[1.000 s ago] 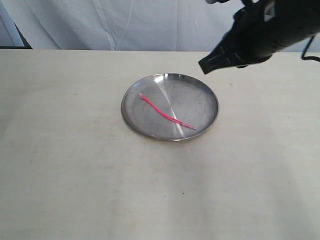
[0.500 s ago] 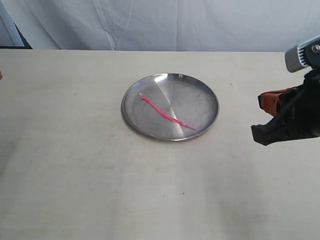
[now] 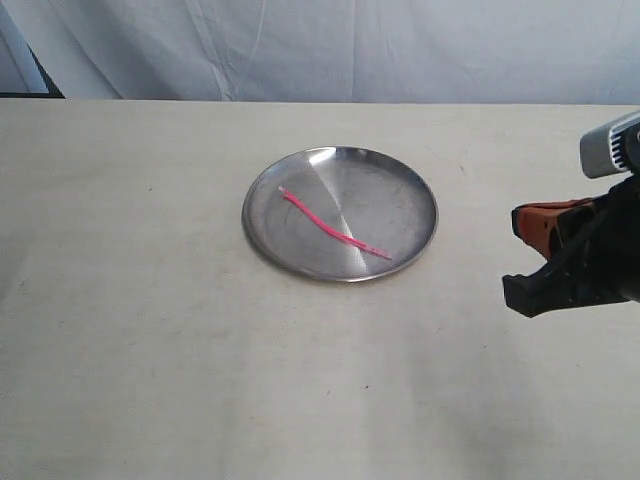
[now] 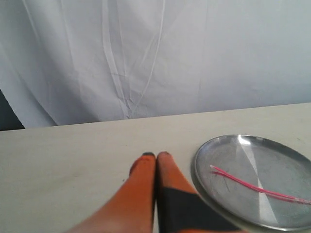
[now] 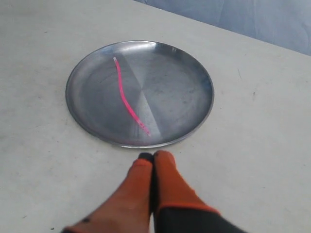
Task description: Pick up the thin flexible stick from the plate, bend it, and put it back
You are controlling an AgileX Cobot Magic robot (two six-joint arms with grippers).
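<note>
Nearest, the right gripper [image 5: 151, 156] is seen w/ orange fingers pressed together, nothing held, just short of the plate [image 3: 395, 190] and apart from it; the left gripper [image 4: 156, 155] is likewise seen pinched tight and empty, beside the plate's rim. Further on, the thin flexible stick [image 3: 333, 230] is laid slightly wavy, diagonally inside the plate, approx. mid-table [image 3: 150, 330]. A white cloth [image 3: 350, 50] is hung at the back
</note>
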